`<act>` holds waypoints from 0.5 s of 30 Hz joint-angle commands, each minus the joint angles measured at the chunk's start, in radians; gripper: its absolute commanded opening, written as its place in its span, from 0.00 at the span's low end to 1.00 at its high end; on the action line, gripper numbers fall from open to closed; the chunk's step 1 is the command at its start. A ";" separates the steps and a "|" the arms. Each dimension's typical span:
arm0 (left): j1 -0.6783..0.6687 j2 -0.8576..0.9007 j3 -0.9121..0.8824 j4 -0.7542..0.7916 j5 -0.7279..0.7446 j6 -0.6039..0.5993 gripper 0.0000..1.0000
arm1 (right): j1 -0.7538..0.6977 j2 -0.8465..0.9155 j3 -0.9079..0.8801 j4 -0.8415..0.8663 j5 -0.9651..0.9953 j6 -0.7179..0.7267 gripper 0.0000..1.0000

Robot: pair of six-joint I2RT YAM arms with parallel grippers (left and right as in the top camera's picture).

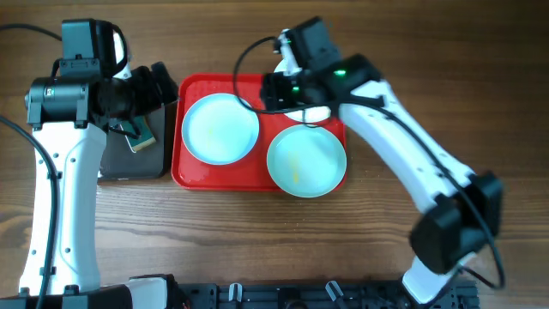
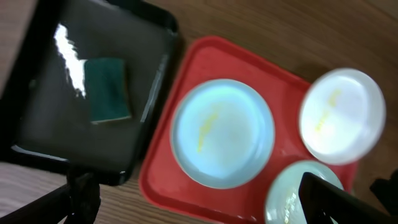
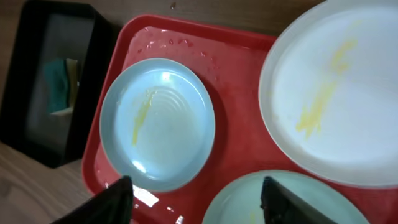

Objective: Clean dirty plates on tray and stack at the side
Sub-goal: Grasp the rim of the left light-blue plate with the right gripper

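The red tray [image 1: 225, 177] holds three plates. One pale aqua plate [image 1: 220, 129] lies on its left half, and a second aqua plate [image 1: 306, 160] lies at the front right, overhanging the rim. The cream-white plate [image 1: 316, 112] sits at the back right, mostly hidden under my right arm. All three plates [image 3: 157, 123] [image 3: 339, 93] [image 3: 249, 202] carry yellow smears. My right gripper [image 1: 281, 89] [image 3: 199, 205] is open and empty above the tray's back middle. My left gripper [image 1: 147, 93] [image 2: 205, 202] is open and empty above the black tray.
A smaller black tray [image 1: 129, 163] stands against the red tray's left side, with a green sponge [image 1: 142, 136] [image 2: 107, 89] lying in it. Wooden table surrounds both trays. The arm bases stand at the front edge.
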 commanded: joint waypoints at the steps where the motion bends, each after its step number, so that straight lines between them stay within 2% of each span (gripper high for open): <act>1: 0.005 0.014 0.019 0.000 -0.175 -0.101 0.99 | 0.039 0.119 0.021 0.025 0.077 0.060 0.60; 8: 0.010 0.100 0.019 0.001 -0.182 -0.111 0.97 | 0.064 0.246 0.021 0.109 0.077 0.076 0.56; 11: 0.027 0.148 0.019 0.001 -0.181 -0.124 0.94 | 0.064 0.274 0.021 0.127 0.078 0.077 0.51; 15: 0.060 0.218 0.019 0.005 -0.181 -0.124 0.93 | 0.064 0.298 0.020 0.157 0.080 0.075 0.35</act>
